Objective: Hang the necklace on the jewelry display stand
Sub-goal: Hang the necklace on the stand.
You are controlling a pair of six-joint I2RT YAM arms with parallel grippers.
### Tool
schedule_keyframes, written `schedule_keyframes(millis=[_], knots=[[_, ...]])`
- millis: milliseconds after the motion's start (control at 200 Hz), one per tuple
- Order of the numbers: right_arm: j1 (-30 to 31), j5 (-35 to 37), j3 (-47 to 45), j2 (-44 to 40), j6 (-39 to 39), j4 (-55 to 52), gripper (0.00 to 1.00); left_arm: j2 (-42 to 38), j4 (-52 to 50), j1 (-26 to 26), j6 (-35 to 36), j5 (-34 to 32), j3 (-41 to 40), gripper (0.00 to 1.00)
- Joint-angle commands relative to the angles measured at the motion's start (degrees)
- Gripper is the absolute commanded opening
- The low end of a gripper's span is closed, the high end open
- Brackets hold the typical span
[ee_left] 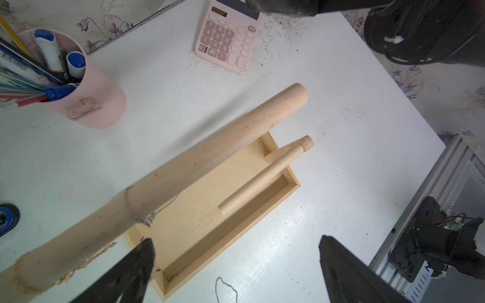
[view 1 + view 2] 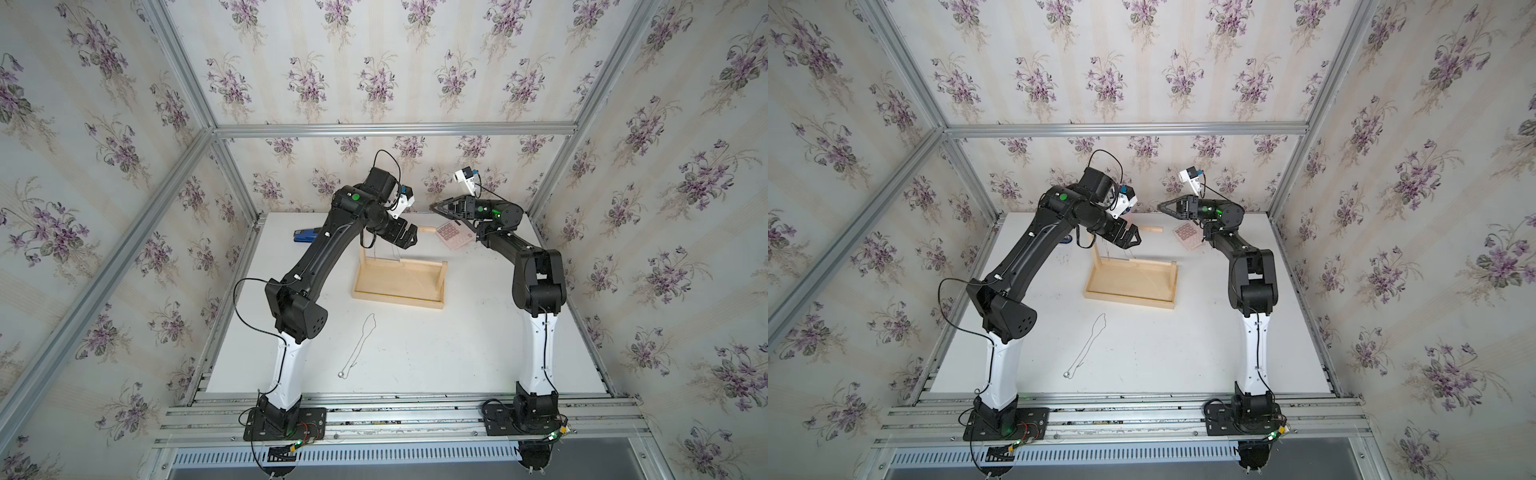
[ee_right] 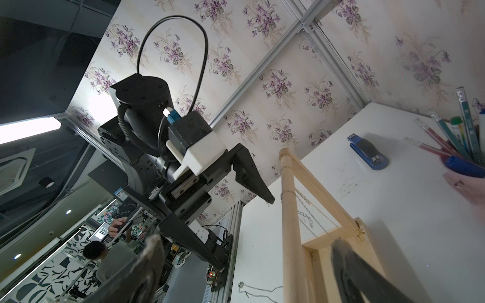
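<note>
The left jaws are gaping just above the one jewelry display stand's [image 2: 395,300] crossbar [image 1: 210,157], the right jaws gaping near it; two chains [image 1: 128,207] are draping it, one necklace [image 2: 360,345] lying loose.

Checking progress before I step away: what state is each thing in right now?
jewelry display stand: upright, chains draped over its crossbar.
ball-chain necklace: lying loose on the table, not hung.
left pincer: open, empty, close to the crossbar.
right pincer: open, empty, raised.
pen cup: upright, full of pens.
stapler: closed.
</note>
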Motion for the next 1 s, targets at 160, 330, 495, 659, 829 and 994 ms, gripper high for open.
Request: schedule_keyframes(millis=[160, 330, 495, 659, 829, 994], knots=[[0.06, -0.37, -0.26, -0.43, 1.46, 11.8, 0.98, 0.01, -1.03, 0.01, 0.96, -0.89, 0.06, 1.0], [0.02, -0.38, -0.29, -0.52, 1.46, 11.75, 0.98, -0.73, -0.75, 0.0, 0.81, 0.17, 0.3, 1.0], [0.02, -0.19, -0.35, -0.54, 1.46, 11.75, 0.98, -1.93, -0.41, 0.01, 0.56, 0.6, 0.08, 1.0], [0.09, -0.19, -0.62, -0.85, 1.43, 11.75, 0.98, -2.38, -0.09, 0.01, 0.49, 0.98, 0.59, 1.0], [0.15, -0.11, -0.77, -0.94, 1.46, 11.75, 0.98, -2.5, -1.88, 0.01, 0.14, 0.93, 1.78, 1.0], [0.15, 0.14, -0.86, -0.95, 1.46, 11.76, 0.98, -3.98, -1.68, -0.01, 0.22, 0.83, 1.41, 1.0]])
